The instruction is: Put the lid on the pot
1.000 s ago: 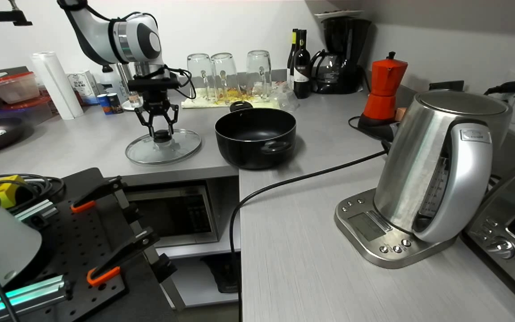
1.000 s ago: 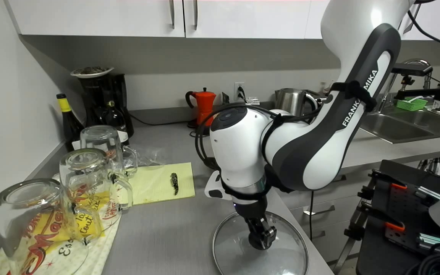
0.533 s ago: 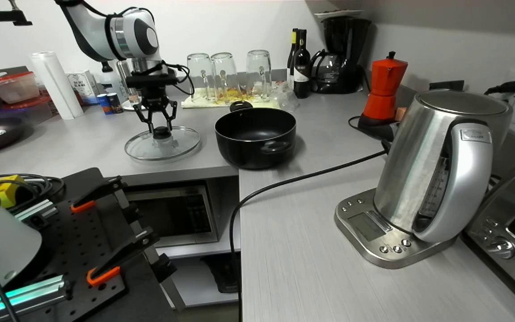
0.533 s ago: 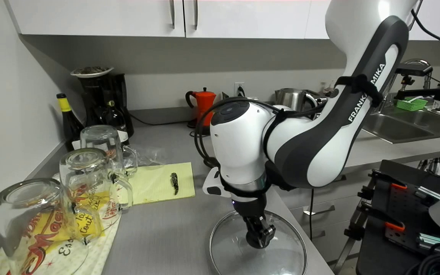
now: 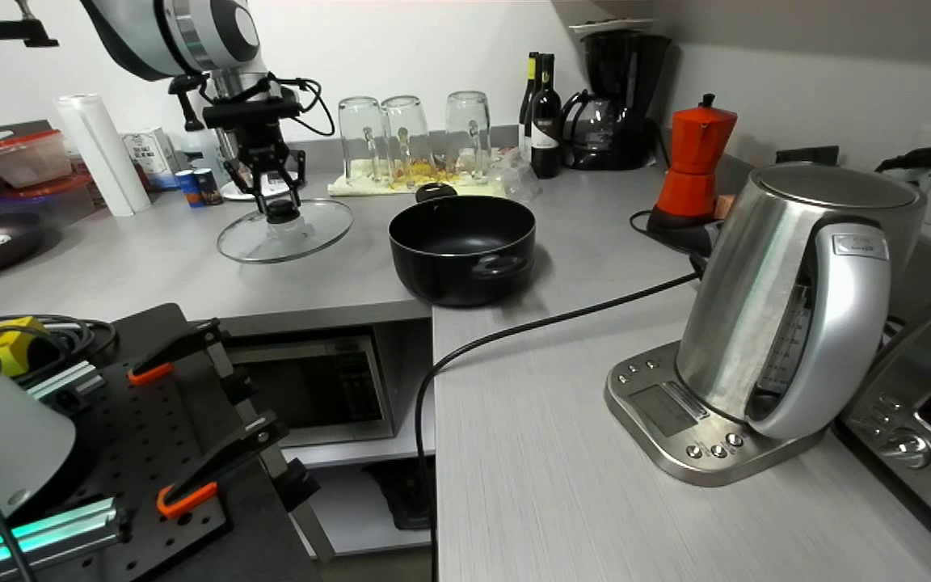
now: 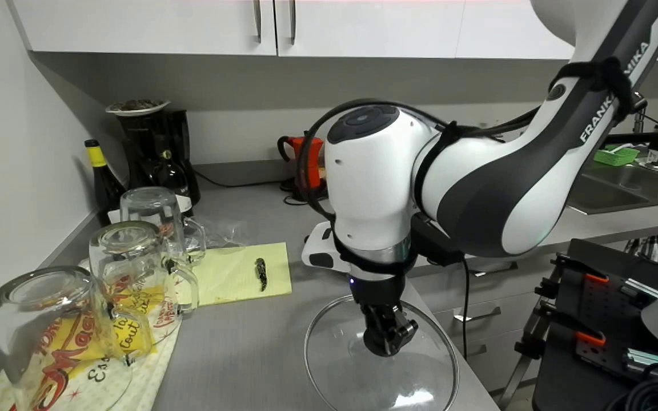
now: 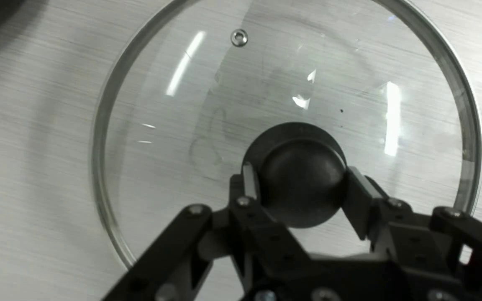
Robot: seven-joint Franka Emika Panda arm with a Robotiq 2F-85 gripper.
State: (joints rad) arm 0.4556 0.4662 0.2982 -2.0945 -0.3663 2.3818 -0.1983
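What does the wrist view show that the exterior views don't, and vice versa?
Wrist view only: a metal eyelet in the lid, too small to make out elsewhere.
Exterior views only: mugs, bottles and moka pot in both exterior views; kettle and identifiable pot in an exterior view.
Shared: lid, knob and the gripper closed on it.

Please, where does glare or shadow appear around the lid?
In an exterior view, a bright patch on the lid, low in frame; in the wrist view, white streaks and small glints on its glass, a soft shadow on the counter at left.
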